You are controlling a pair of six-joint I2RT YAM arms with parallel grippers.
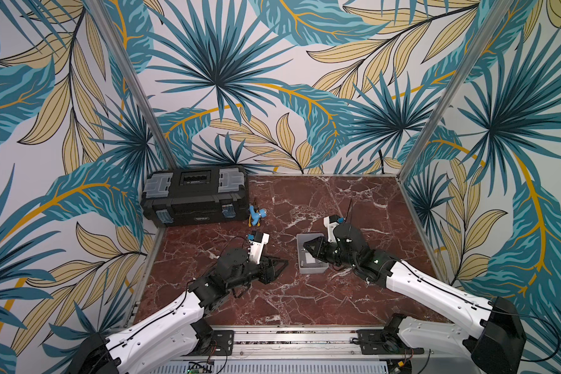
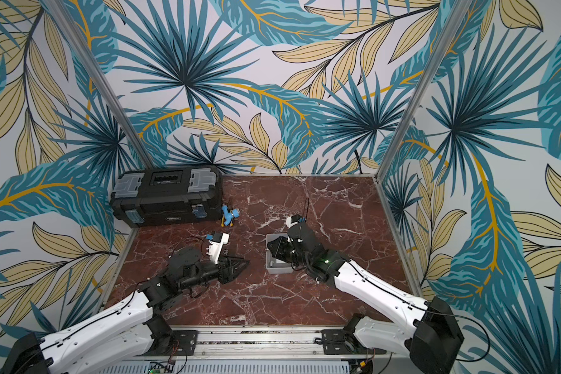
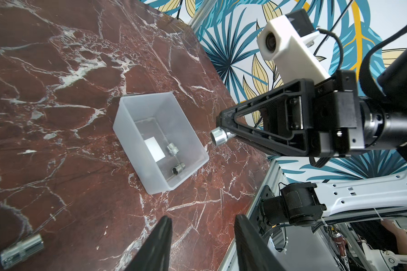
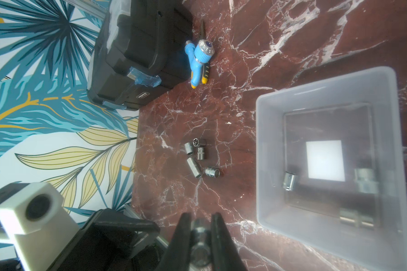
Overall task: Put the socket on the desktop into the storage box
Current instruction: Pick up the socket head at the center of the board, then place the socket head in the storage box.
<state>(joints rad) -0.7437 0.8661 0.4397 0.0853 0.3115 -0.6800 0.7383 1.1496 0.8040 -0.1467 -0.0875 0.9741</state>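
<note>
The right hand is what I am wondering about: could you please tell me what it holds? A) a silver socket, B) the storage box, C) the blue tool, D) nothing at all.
A: in both wrist views a silver socket sits pinched between the tips of the right hand.
</note>
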